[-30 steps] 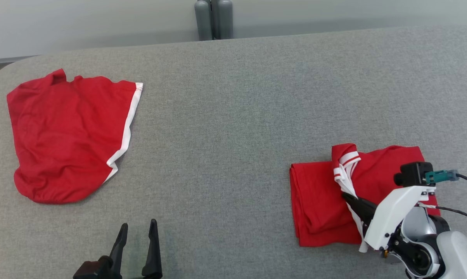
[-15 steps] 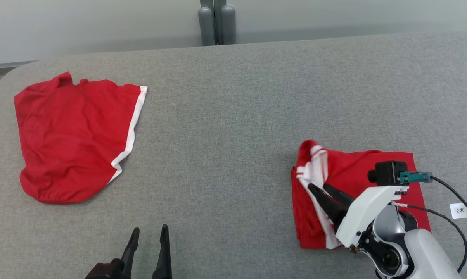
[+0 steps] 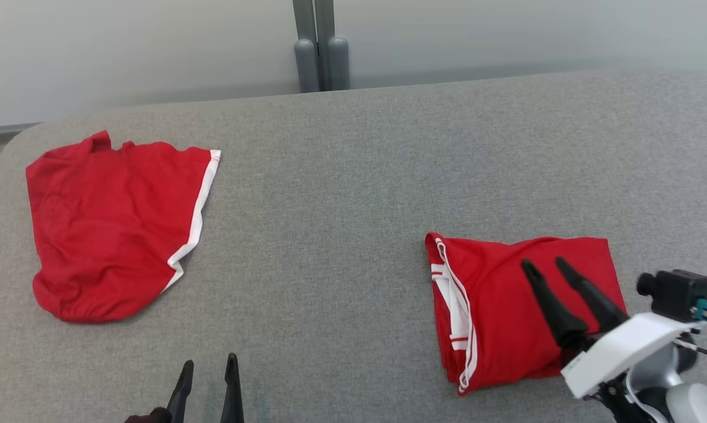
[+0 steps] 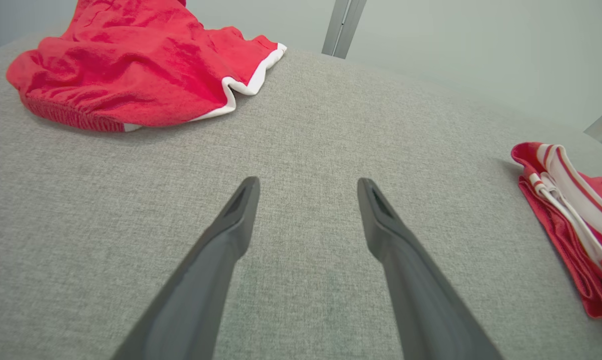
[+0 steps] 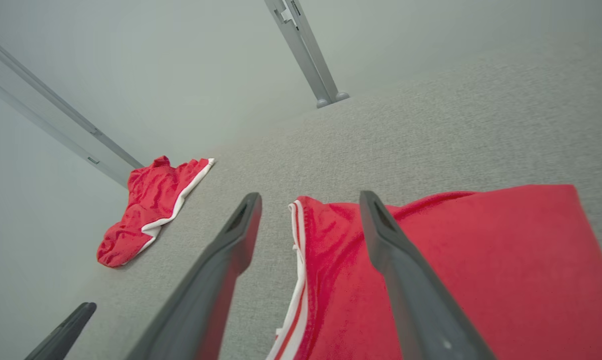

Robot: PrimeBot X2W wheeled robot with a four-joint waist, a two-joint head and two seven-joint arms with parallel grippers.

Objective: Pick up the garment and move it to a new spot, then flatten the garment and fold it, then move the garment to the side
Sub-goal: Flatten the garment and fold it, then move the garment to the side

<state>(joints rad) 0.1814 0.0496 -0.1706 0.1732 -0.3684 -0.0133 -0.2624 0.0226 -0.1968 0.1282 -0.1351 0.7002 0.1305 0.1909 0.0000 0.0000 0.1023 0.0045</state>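
Observation:
A folded red garment with white trim along its left edge lies on the grey table at the right; it also shows in the right wrist view and at the left wrist view's right edge. My right gripper hovers over the garment's right half, open, with nothing between its fingers. My left gripper stands open near the table's front edge, left of centre, over bare cloth.
A second red garment with a white hem lies rumpled at the table's far left. The grey table has wide free room in the middle. A grey post stands behind the table's far edge.
My right gripper has let go of the white-trimmed layer, which now lies folded flat to the left, and has risen, open. The head view shifted slightly.

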